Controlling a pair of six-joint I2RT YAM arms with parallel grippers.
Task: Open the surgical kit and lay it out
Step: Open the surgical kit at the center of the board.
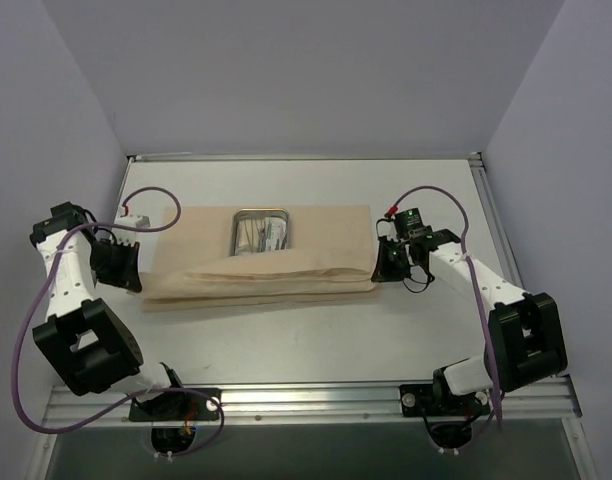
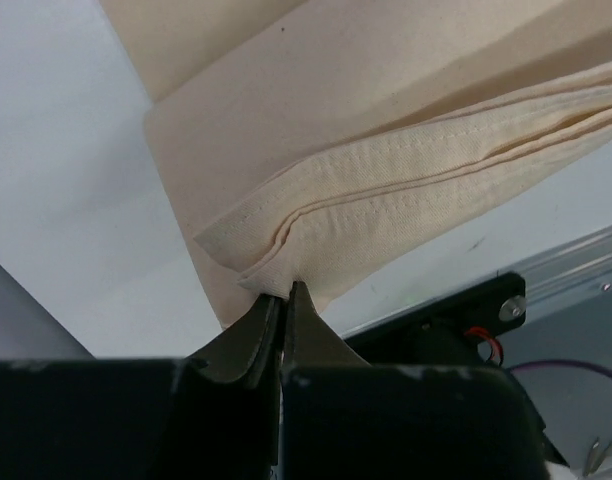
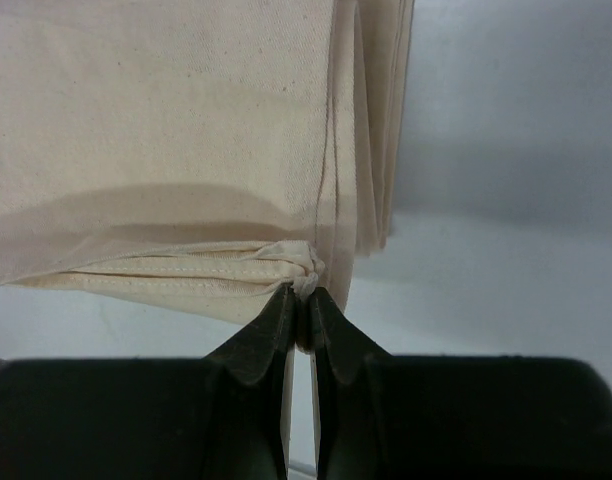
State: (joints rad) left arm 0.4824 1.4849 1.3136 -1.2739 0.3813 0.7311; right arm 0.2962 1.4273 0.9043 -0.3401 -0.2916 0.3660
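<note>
The beige cloth wrap (image 1: 286,262) of the surgical kit lies across the middle of the table, its front flap folded toward me. A small steel tray (image 1: 261,232) with thin metal instruments shows only partly uncovered on the cloth's far part. My left gripper (image 1: 136,283) is shut on the cloth's near-left corner (image 2: 271,275); the hemmed layers bunch right at its tips (image 2: 284,292). At the right end, my right gripper (image 1: 378,272) is shut on the near-right corner (image 3: 301,262), which is pinched into a small knot between the fingertips (image 3: 306,298).
White table surface (image 1: 316,330) lies between the cloth and the metal rail (image 1: 316,400) at the near edge. Grey walls enclose the table on three sides. Purple cables loop from both arms.
</note>
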